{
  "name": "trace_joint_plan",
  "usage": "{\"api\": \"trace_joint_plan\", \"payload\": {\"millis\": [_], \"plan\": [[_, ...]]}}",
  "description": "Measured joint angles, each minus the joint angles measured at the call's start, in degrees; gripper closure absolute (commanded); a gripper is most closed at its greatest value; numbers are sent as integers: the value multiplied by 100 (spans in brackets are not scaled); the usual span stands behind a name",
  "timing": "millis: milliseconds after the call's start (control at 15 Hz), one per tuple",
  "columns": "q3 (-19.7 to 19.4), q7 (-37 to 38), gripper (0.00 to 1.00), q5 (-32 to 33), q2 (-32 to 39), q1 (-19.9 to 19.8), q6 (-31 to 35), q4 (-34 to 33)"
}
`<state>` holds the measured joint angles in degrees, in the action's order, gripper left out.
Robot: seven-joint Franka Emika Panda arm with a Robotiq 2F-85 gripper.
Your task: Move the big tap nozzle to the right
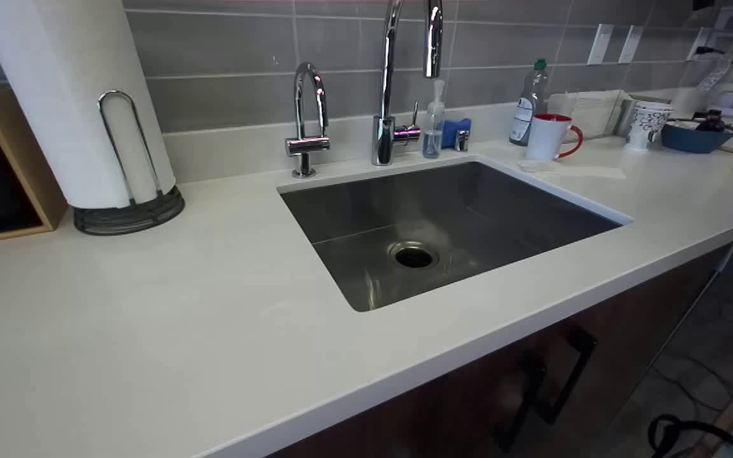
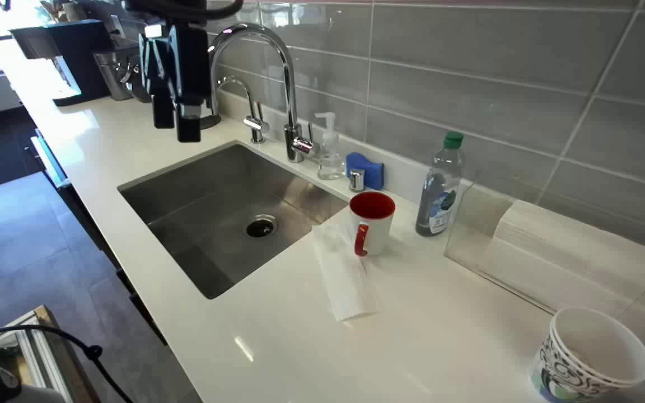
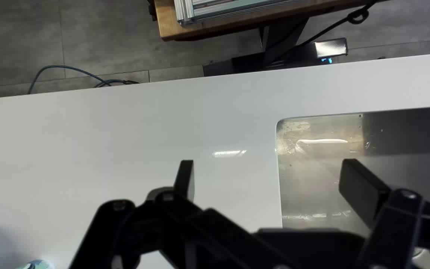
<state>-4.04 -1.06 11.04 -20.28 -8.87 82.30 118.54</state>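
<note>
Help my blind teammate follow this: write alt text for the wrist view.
Open robot fingers spread across the lower half, a white countertop behind one, a steel sink behind the other. Gray floor shows along the top.

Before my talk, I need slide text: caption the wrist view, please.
Wrist view: one finger of the open Robotiq gripper appears against white countertop, the other against stainless-steel sink.
</note>
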Motion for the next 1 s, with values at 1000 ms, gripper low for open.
{"api": "trace_joint_plan", "payload": {"millis": [1000], "plan": [[137, 292, 0, -219, -17, 254, 5, 59]]}}
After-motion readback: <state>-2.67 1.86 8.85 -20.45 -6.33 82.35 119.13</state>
